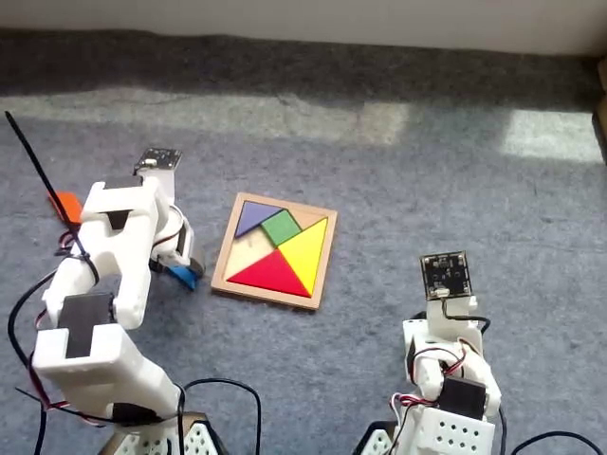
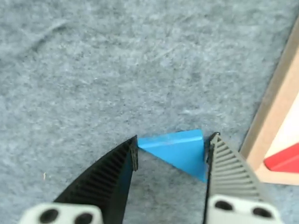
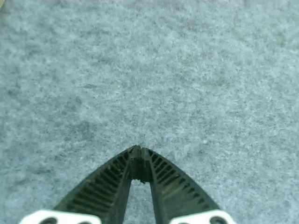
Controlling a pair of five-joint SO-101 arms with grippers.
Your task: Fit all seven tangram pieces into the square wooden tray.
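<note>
I am holding my left arm (image 1: 104, 275) stretched toward twelve o'clock, my left gripper (image 2: 173, 145) partly open with a blue triangle (image 2: 180, 154) between its tips. My right arm (image 1: 446, 379) is sitting folded at five o'clock, right gripper (image 3: 141, 156) closed.

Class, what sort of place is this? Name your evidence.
Probably an indoor robot practice table: grey carpet-like covering, a white left arm and right arm, and a wooden tangram tray between them.

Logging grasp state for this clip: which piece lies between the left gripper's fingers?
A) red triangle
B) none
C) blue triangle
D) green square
C: the left wrist view shows the blue triangle between the fingers of the left gripper, just outside the wooden rim of the tray.
</note>
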